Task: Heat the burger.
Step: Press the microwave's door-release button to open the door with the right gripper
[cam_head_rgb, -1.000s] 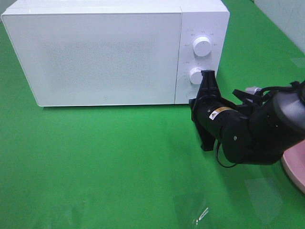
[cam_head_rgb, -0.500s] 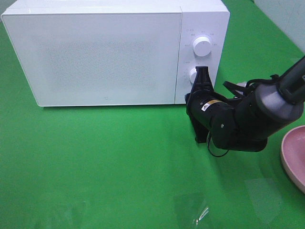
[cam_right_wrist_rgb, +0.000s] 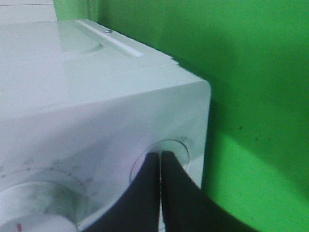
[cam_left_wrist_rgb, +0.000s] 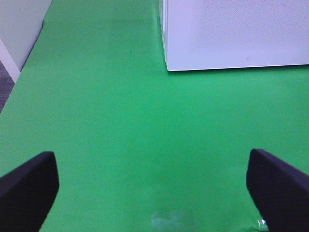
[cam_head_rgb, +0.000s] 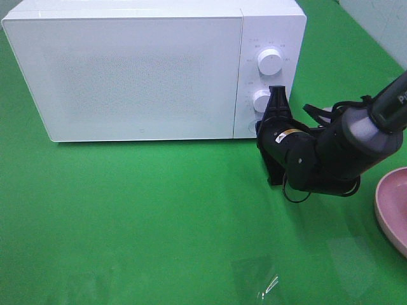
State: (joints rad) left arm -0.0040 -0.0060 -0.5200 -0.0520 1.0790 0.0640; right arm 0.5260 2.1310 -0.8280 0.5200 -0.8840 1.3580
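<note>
The burger is not in sight, and the microwave (cam_head_rgb: 127, 70) door is shut. The right fingers (cam_right_wrist_rgb: 145, 193), pinched closed, sit on the round button (cam_right_wrist_rgb: 179, 147) at its corner: push straight in, no sliding. The left fingers (cam_left_wrist_rgb: 29, 186) are wide open, empty.

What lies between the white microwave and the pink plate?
The black right arm, shut claw at the microwave's control panel, over green cloth; seen in exterior high view.

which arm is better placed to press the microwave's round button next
Right. The right gripper, shut, has its tips at the round button on the microwave control panel. The left gripper is open over the green table, well short of the microwave.
</note>
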